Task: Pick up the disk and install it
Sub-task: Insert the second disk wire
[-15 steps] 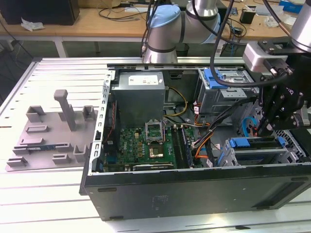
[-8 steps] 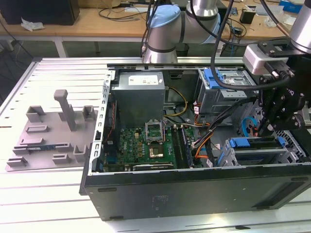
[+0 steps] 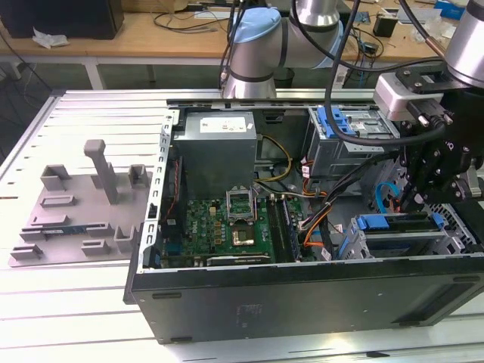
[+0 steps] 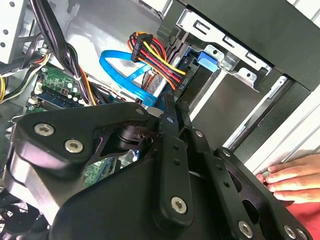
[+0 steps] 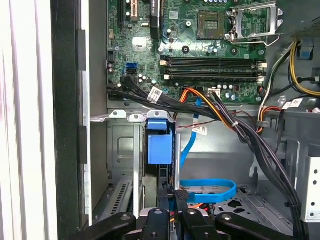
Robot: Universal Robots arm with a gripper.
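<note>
Disk (image 5: 159, 150) | edge-on in drive cage (image 5: 125, 150) | gripper (image 5: 169, 200) clenched on it

open computer case (image 3: 302, 302) on the table, end effector (image 3: 439, 170) hanging over its drive cage (image 3: 408, 242).

Black gripper (image 5: 170, 212) over a blue disk bracket (image 5: 159, 142). Green motherboard (image 3: 227, 223), dotted with black chips. Bright blue flat cable (image 5: 207, 190) loops across the grey case floor. Red, yellow, orange and black wire bundle (image 4: 152, 57). Grey fixture plate (image 3: 79, 208) on pale aluminium table (image 3: 91, 113).
</note>
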